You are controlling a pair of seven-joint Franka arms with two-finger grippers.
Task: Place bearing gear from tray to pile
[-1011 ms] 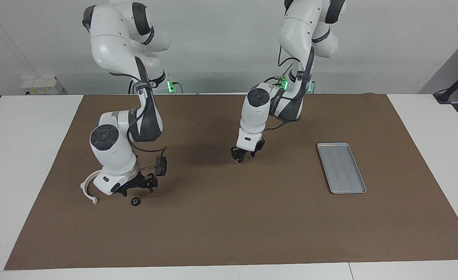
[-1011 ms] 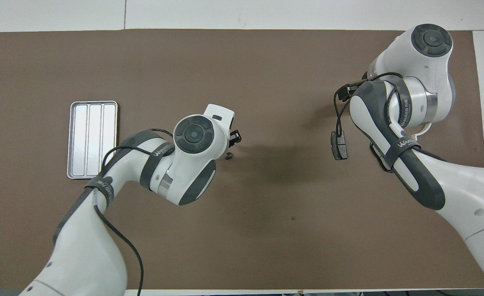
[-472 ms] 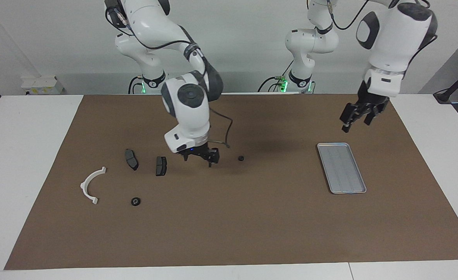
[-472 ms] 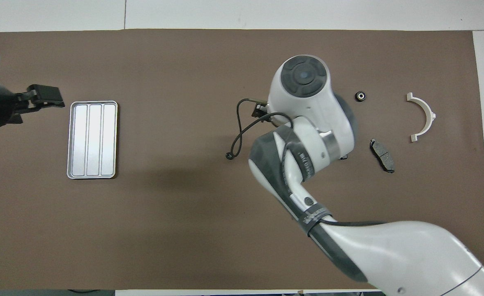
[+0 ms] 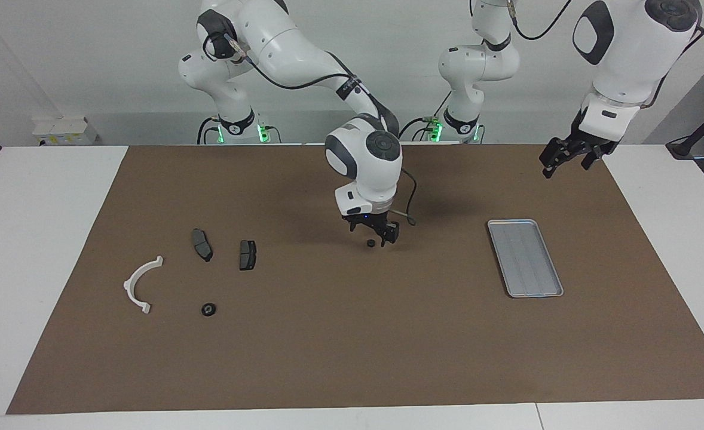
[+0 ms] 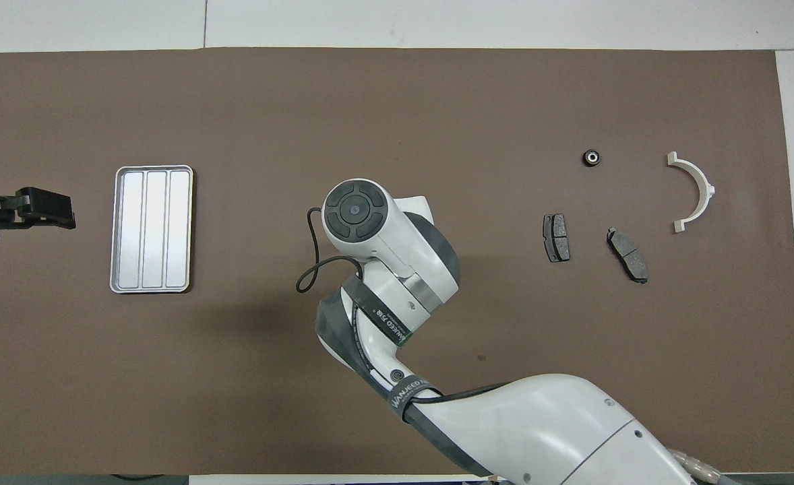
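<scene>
Writing: a dark band on the right arm's forearm carries white lettering that looks like "WANJEED" (only partly legible in the overhead view). No other readable labels.

Surface: a white surface [image 5: 41, 251] covered over most of its width by a brown rectangular mat [image 5: 352, 358]. A pale wall rises at the robots' end; green lights glow at both arm bases.

Containers: the flat rectangular silver-grey metal tray [image 5: 525, 258] [image 6: 151, 229], ribbed floor and raised rim, lies toward the left arm's end of the surface. Nothing lies in it.

Task part: a small dark round bearing gear [image 5: 370, 243] sits on the mat near the middle of the surface, well apart from the tray and from the pile. The right gripper [image 5: 375, 233] hangs low just over it, jaws wide apart with the part between or just under the fingertips; I cannot tell whether they touch it. In the overhead view the right arm's wrist hides the part.

Pile, toward the right arm's end: two dark grey brake pads [image 5: 202, 244] [image 5: 248, 254] side by side, a white curved plastic half-ring bracket [image 5: 140, 284] [image 6: 693, 191], and a second small black round gear [image 5: 208, 309] [image 6: 592, 157] farther from the robots than the pads.

The left gripper [image 5: 562, 156] [image 6: 43, 207] waits raised over the mat's edge by the tray, jaws open, empty.
</scene>
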